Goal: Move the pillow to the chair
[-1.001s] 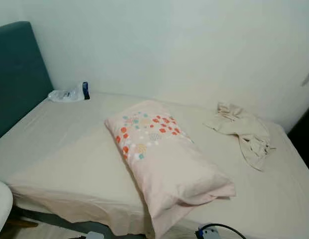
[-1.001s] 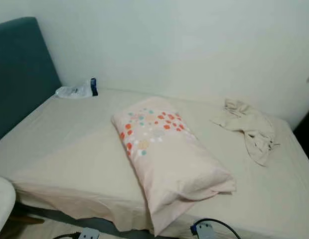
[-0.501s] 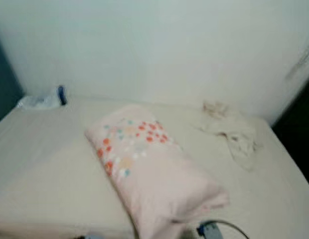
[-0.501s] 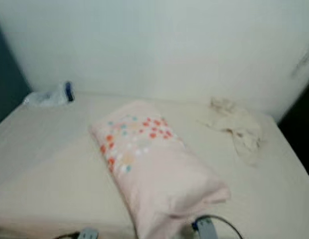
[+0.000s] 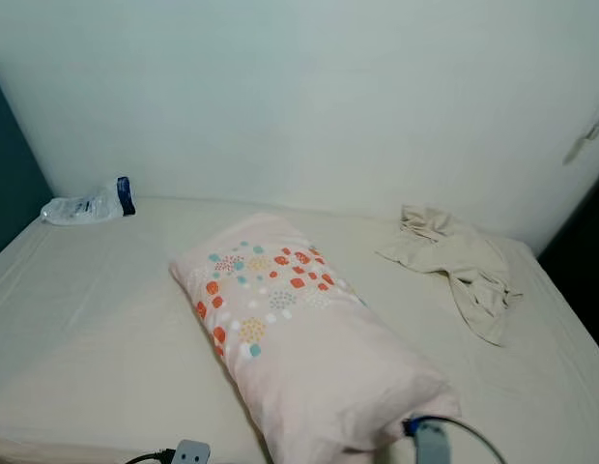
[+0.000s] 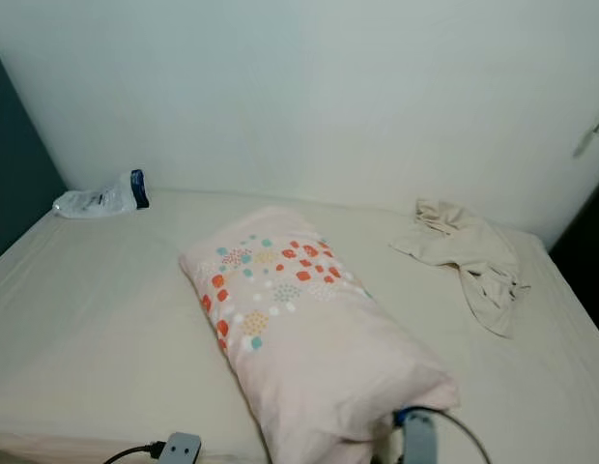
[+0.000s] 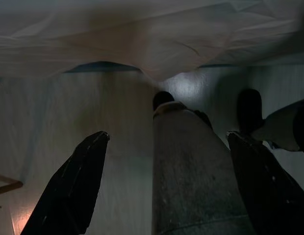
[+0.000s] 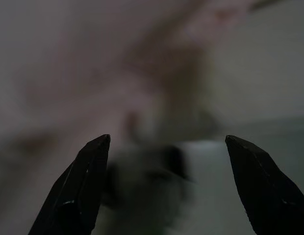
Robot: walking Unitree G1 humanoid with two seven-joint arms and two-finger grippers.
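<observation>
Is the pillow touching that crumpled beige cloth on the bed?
Apart. The left eye view shows a plain strip of bare sheet between the pillow and the crumpled cloth on the bed.

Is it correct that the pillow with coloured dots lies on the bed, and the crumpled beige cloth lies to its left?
Not quite. The pillow does lie on the bed, but the crumpled beige cloth lies to its right, as the left eye view shows.

Home bedroom, sheeted bed (image 5: 87,329), pillow (image 5: 299,338), teal headboard (image 5: 8,184)
</observation>
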